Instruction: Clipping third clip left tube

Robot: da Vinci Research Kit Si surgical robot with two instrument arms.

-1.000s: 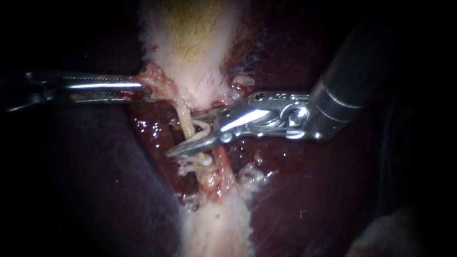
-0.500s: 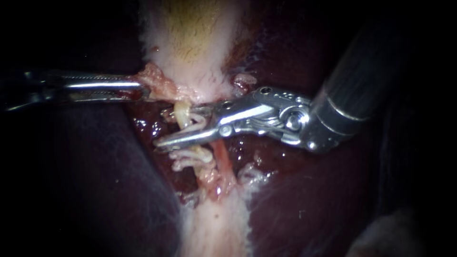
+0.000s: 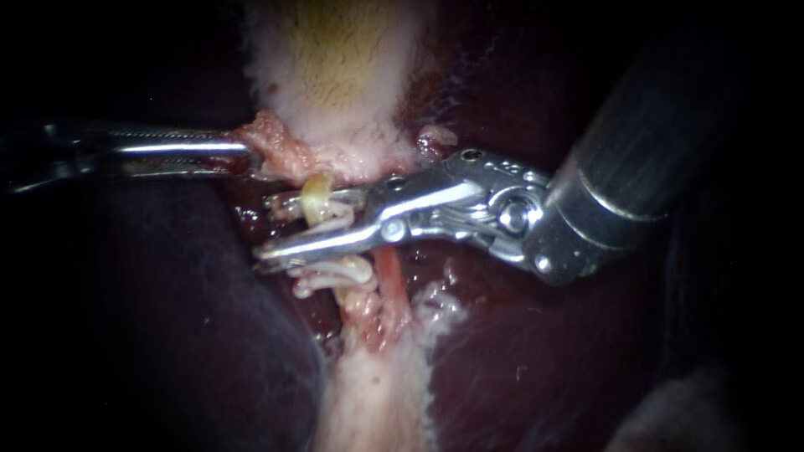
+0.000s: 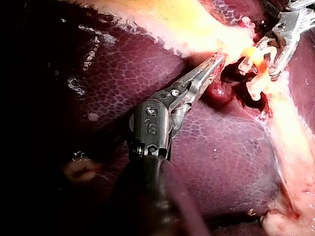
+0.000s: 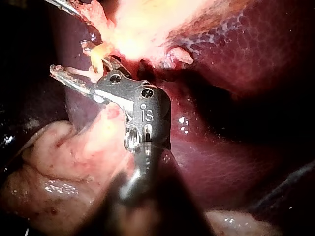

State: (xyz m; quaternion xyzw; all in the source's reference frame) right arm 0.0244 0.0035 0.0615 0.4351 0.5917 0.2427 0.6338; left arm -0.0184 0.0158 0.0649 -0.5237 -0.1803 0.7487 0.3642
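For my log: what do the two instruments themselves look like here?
Both are dark, slender shafts ending in bright silver metal. The left instrument has a long, narrow tool with finely serrated jaws. The right instrument is bulkier: a steel collar, a pinned wrist with thin exposed cables, then tapered jaws. Each wrist housing carries small engraved marks.

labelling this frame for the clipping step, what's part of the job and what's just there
Job: right instrument, left tube, clips on it, left instrument holding the gallbladder.
Just there: liver, right tube.
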